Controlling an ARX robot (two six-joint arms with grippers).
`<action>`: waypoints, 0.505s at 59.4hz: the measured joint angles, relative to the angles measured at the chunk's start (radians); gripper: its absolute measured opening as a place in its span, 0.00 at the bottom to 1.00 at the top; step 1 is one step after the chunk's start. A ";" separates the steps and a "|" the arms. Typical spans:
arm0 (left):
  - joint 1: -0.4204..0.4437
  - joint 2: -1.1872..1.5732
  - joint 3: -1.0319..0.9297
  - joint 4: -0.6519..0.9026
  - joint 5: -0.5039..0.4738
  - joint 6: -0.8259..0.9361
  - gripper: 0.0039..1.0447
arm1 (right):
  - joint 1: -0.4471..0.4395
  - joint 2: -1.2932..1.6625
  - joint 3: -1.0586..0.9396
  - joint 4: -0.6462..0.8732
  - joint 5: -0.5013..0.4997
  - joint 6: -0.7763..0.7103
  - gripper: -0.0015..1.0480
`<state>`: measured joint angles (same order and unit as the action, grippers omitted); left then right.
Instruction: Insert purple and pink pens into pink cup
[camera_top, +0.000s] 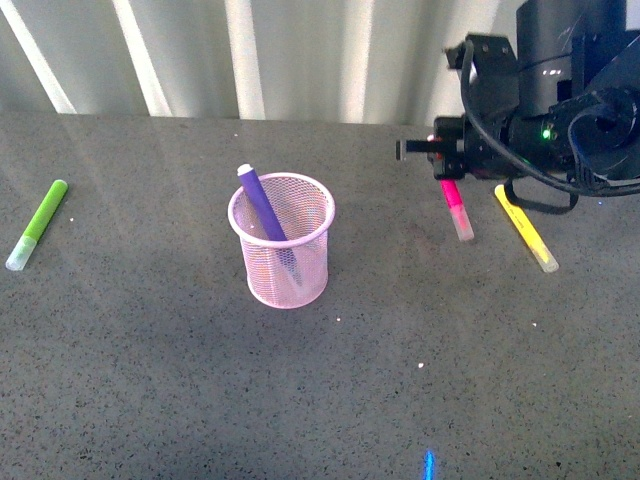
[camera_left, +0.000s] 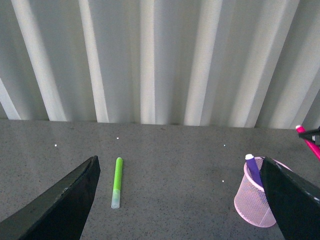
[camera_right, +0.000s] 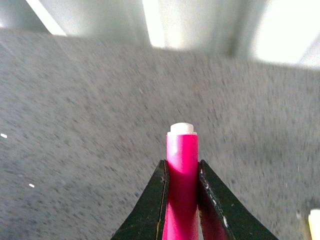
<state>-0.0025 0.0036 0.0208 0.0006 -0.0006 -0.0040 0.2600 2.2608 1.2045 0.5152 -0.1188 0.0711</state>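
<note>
My right gripper (camera_right: 182, 163) is closed on the pink pen (camera_top: 457, 209). In the right wrist view both fingers (camera_right: 152, 205) press against the magenta barrel, and its white end sticks out past the tips. In the front view this pen is at the far right of the desk (camera_top: 150, 380), with its clear cap slanting down toward the near side. I cannot tell whether the cap touches the surface.

A yellow marker (camera_top: 526, 229) lies flat just right of the pink pen, and the two do not touch.

The pink cup (camera_top: 284, 262) stands upright near the middle of the desk, well to the left of the right gripper. The purple pen (camera_top: 261, 203) is already inside it, leaning toward the far left with its pale tip above the rim.

My left gripper (camera_left: 179, 162) is wide open and holds nothing. Its two dark fingers frame the desk in the left wrist view. A lime-green marker (camera_top: 38, 224) lies on the desk far to the left, well apart from the cup.
</note>
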 joint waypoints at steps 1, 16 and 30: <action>0.000 0.000 0.000 0.000 0.000 0.000 0.94 | 0.008 -0.013 -0.010 0.028 -0.004 -0.006 0.11; 0.000 0.000 0.000 0.000 0.000 0.000 0.94 | 0.155 -0.123 -0.145 0.418 -0.037 -0.077 0.11; 0.000 0.000 0.000 0.000 0.000 0.000 0.94 | 0.242 -0.129 -0.150 0.527 -0.014 -0.022 0.11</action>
<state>-0.0025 0.0036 0.0208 0.0006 -0.0006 -0.0040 0.5022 2.1319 1.0546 1.0420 -0.1333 0.0490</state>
